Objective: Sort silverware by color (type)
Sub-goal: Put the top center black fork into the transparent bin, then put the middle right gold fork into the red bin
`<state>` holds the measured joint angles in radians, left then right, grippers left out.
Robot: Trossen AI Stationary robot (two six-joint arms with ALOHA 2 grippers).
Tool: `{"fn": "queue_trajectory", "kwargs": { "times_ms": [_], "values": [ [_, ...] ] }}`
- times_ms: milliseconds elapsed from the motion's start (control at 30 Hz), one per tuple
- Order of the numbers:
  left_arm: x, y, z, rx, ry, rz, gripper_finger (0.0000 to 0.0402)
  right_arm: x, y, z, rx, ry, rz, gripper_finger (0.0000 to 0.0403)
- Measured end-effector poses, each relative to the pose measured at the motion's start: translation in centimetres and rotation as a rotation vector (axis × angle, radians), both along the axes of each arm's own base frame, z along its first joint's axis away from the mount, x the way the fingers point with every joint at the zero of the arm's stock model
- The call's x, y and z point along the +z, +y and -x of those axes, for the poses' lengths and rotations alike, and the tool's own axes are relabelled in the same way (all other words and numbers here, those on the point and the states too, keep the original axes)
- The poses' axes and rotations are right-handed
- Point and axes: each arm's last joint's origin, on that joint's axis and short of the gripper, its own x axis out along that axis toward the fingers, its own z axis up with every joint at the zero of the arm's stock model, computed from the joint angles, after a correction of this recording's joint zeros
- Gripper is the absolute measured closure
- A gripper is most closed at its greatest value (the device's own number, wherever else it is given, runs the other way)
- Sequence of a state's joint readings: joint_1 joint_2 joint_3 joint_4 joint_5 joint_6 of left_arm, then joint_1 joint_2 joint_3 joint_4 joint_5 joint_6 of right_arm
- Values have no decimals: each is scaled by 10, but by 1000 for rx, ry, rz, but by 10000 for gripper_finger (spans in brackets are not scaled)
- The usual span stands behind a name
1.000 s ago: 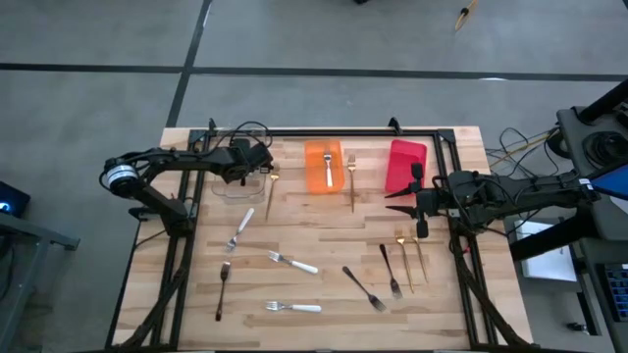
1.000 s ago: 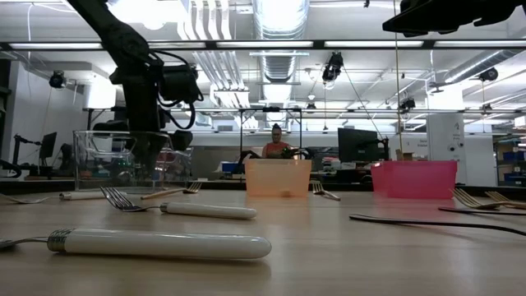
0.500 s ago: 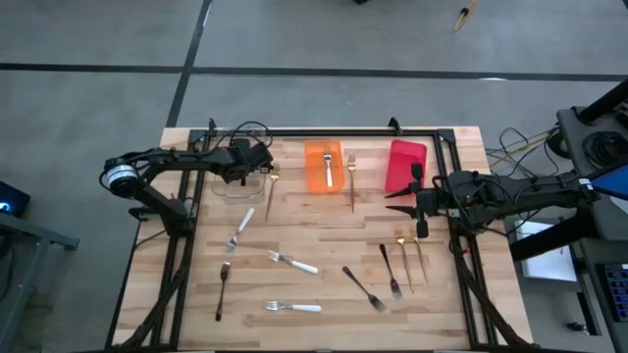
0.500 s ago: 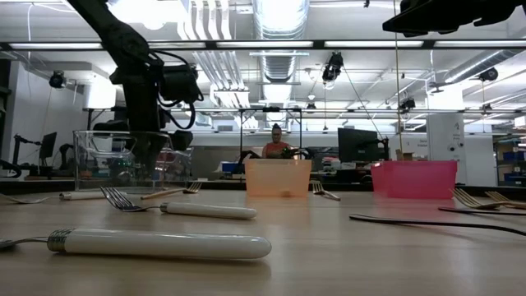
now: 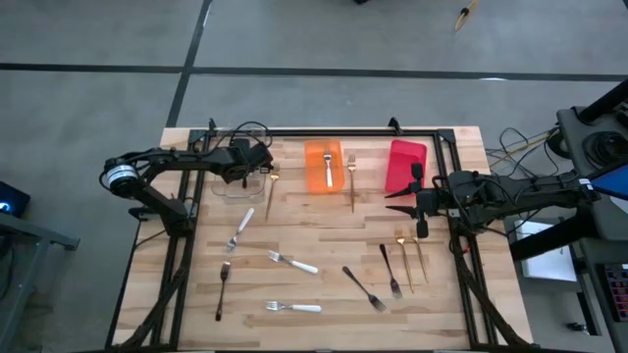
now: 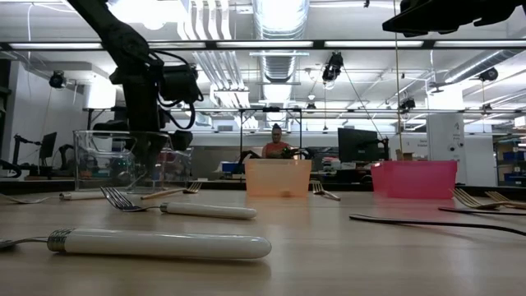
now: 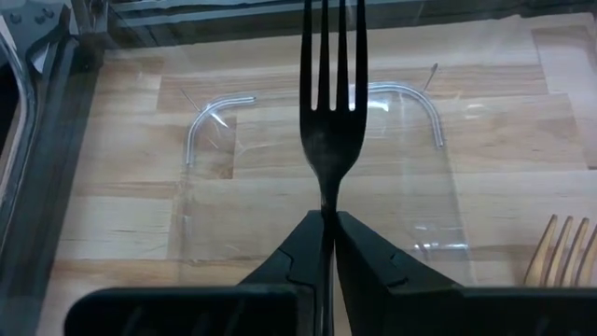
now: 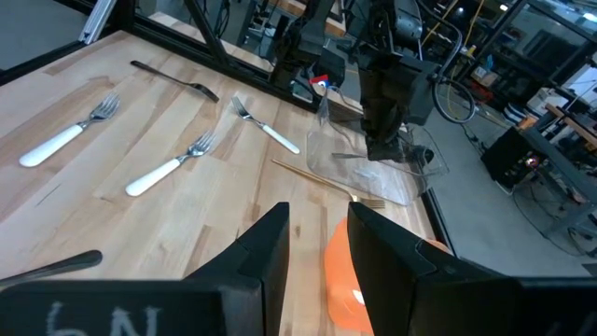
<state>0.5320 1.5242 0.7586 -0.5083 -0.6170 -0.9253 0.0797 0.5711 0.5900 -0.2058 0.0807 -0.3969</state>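
Left pincer [image 7: 328, 224] pinches dark fork [image 7: 331, 103] over clear bin [image 7: 410, 103].

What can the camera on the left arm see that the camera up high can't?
Only the left wrist view shows the left gripper pinching a dark metal fork, tines pointing into the clear plastic bin.

Only the high view shows the orange bin, red bin and right gripper.

Both show the wooden table and clear bin.

left end effector [image 7: 328, 245]: pinched closed, pointing down | right end effector [image 5: 404, 194]: parted, hovering
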Motion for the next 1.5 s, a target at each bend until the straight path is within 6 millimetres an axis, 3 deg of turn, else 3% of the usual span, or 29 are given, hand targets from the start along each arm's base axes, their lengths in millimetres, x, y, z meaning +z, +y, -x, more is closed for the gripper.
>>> {"fn": "queue_trajectory", "kwargs": {
  "times_ms": [1000, 1500],
  "values": [
    [1, 0, -1, -5, -4, -5, 388, 0, 0, 0, -1, 0, -3, 300],
    [27, 8, -16, -120, 39, -22, 388, 0, -1, 0, -52, -2, -1, 300]
  ]
}}
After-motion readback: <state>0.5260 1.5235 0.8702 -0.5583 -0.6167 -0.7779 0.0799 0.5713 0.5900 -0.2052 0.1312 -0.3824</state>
